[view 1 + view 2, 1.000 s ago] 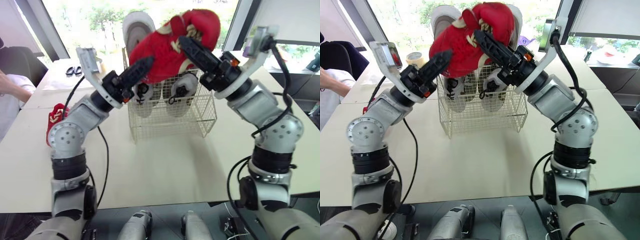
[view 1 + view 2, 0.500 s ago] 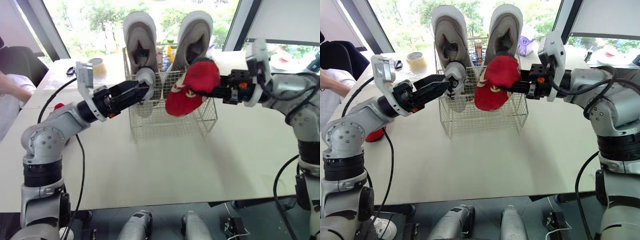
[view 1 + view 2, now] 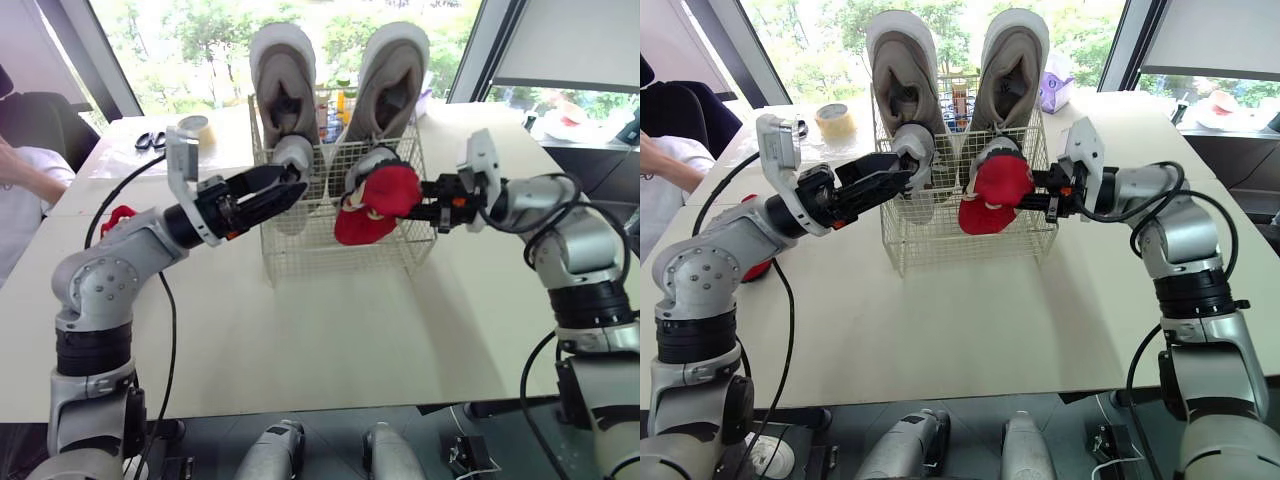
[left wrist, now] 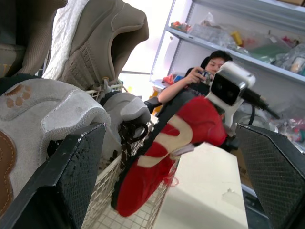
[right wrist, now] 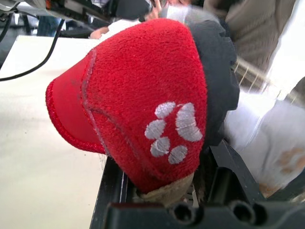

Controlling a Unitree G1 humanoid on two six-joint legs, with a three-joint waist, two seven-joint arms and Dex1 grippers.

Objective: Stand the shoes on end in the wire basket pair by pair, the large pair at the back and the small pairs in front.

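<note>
Holding the red shoe [image 3: 995,190]: right gripper [image 3: 1032,197], fingers clamped on its heel end, paw-print side facing the wrist camera. The shoe is tilted with its toe down, off the table, at the near right of the wire basket [image 3: 970,240] around rim height. It overlaps the front wall, and I can't tell whether any of it is inside.

Basket contents: two large shoes [image 3: 898,60] stand on end along the far side, well above the rim. Two small grey shoes [image 3: 915,150] stand in front of them, and the right one is partly hidden by the red shoe.

Left gripper [image 3: 298,183] reaches in from the left with its jaws wide apart and empty, tips just beside the left small grey shoe at the near left of the basket.

A second red shoe [image 3: 118,215] lies on the table [image 3: 940,320] to the far left, behind the left arm and well apart from the basket. A tape roll [image 3: 833,120] and scissors [image 3: 148,140] sit at the far left of the table. A person [image 3: 25,190] sits at the left edge.
</note>
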